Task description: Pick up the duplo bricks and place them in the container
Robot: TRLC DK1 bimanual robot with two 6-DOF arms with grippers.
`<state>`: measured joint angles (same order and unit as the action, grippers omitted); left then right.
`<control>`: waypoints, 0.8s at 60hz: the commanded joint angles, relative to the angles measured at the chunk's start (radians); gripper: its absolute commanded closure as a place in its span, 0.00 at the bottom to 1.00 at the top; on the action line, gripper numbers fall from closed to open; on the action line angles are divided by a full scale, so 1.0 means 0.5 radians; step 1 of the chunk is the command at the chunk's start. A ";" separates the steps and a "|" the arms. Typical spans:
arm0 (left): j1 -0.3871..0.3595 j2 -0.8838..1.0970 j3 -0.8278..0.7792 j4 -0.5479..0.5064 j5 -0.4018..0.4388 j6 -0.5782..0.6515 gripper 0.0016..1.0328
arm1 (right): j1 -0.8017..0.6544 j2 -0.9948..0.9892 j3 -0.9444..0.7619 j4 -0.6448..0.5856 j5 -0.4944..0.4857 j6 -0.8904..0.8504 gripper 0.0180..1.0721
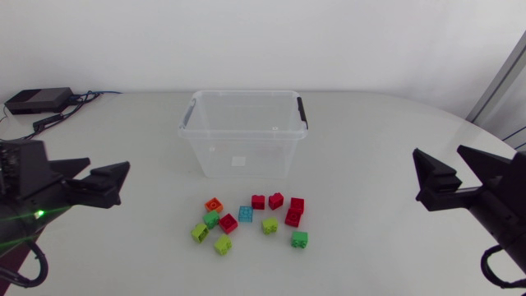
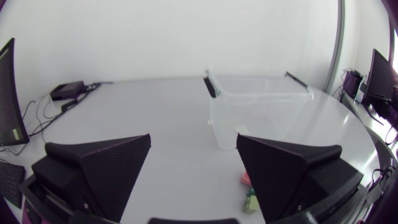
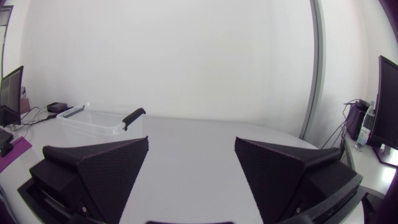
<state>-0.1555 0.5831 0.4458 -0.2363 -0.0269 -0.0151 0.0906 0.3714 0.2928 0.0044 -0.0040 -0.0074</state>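
This looks like a robot lab, a room where robots are tried out. Two robot arms sit at a big, plain white counter, the left arm at one side and the right arm at the other. A small green light glows on the left arm. On a far corner of the counter lies a flat black box with cables running from it. A clear plastic container stands in the middle, and a little bunch of toy bricks is set out just in front of it.
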 commanded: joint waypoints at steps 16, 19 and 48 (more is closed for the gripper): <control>-0.312 1.018 0.526 -0.528 0.008 0.343 0.08 | 0.030 0.546 0.234 -0.156 -0.198 0.003 0.05; -0.343 1.132 0.560 -0.574 0.035 0.355 0.08 | 0.030 0.635 0.277 -0.214 -0.225 0.003 0.05; -0.741 1.788 0.646 -0.601 0.063 0.328 0.20 | 0.239 1.169 0.547 -0.883 -0.403 -0.709 0.05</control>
<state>-0.5064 1.4319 0.7296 -0.5297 -0.0032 0.1581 0.1867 0.9451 0.5625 -0.4240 -0.1749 -0.3130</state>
